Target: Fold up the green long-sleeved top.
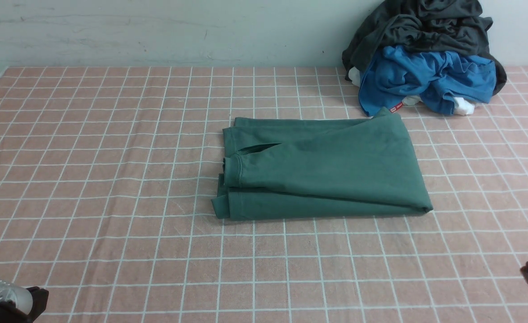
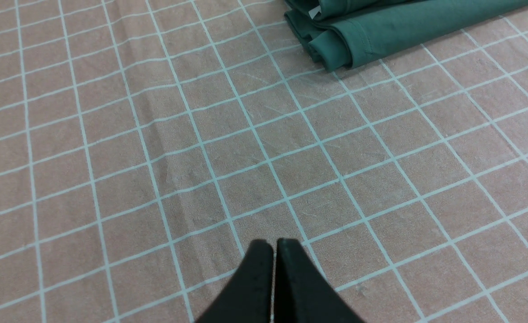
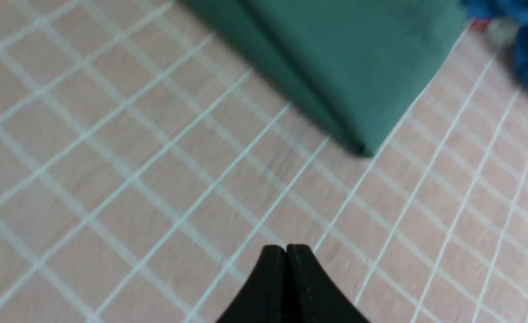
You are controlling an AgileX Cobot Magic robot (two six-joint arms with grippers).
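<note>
A: Item 1?
B: Dark green cotton long-sleeved top (image 1: 322,168), folded into a flat rectangular bundle, approx. centre of bench (image 1: 111,188), which has a pink cloth w/ white grid. Cuffed sleeve end lies on top at the bundle's left side.

A: Item 2, other stock?
B: Pile at far right by the wall: dark grey-black garment (image 1: 425,27) over bright blue garment (image 1: 425,78), white fabric bits under. Blue one just beside the green top's far right corner.

A: Tools?
B: Left tool (image 2: 274,244): black fingers pressed together, nothing held, over bare cloth, near-left, apart from the top. Right tool (image 3: 286,249): same, jaws closed, empty, near-right, clear of the top's corner.
</note>
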